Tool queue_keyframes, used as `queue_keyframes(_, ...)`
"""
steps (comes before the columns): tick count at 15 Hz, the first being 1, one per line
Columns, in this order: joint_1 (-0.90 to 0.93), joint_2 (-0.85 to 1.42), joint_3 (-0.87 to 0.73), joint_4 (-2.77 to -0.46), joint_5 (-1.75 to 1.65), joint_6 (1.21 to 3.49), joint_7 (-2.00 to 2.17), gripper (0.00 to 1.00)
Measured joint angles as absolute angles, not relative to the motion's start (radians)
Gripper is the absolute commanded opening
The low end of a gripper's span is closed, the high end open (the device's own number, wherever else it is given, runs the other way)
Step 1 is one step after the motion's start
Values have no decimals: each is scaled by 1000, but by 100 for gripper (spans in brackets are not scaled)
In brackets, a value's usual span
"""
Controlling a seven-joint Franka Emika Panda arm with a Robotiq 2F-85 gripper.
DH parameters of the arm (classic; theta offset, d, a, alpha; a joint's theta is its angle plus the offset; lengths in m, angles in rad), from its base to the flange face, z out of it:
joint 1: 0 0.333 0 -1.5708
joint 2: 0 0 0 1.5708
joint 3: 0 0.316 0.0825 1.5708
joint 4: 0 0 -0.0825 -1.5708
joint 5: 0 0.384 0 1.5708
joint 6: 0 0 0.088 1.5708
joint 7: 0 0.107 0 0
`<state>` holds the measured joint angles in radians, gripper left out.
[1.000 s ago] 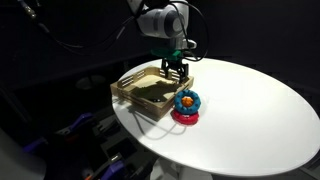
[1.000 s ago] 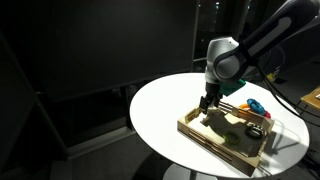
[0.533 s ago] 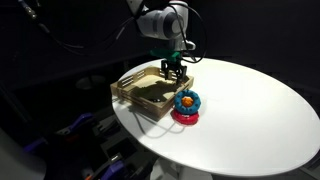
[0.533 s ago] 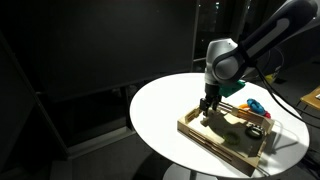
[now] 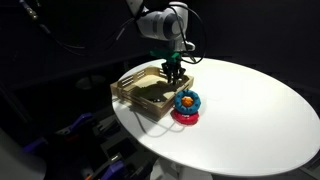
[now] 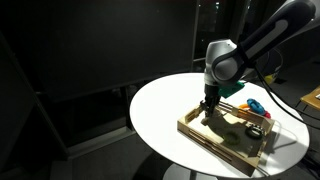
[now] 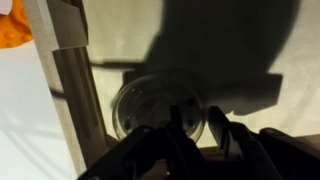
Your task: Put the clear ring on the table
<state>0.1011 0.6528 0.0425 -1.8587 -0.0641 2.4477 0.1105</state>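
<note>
The clear ring (image 7: pixel 150 100) lies flat on the floor of the wooden tray (image 7: pixel 75 80), close to one wall; it shows as a faint glassy circle in the wrist view only. My gripper (image 7: pixel 197 128) is low over it, one finger inside the ring and one outside, jaws drawn in on its near rim. In both exterior views the gripper (image 5: pixel 172 72) (image 6: pixel 207 108) reaches down into the tray (image 5: pixel 135 95) (image 6: pixel 215 137), and the ring itself is too faint to make out. The round white table (image 5: pixel 250 120) (image 6: pixel 165 110) carries the tray.
A stack of red, blue and orange rings (image 5: pixel 186 104) (image 6: pixel 250 105) stands on the table right beside the tray, near the gripper. The tray's raised walls surround the gripper. The table edge (image 5: pixel 150 150) drops into darkness.
The jaws have come together from wide open onto the ring's rim. The arm has stayed in place over the tray.
</note>
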Motion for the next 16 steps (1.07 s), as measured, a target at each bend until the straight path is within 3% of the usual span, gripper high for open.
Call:
queue_keyframes(2,101,652,43,-1857,-64,2448,110,9)
queue_keyframes(16,94,515,62,-1855,26,2337,84,9)
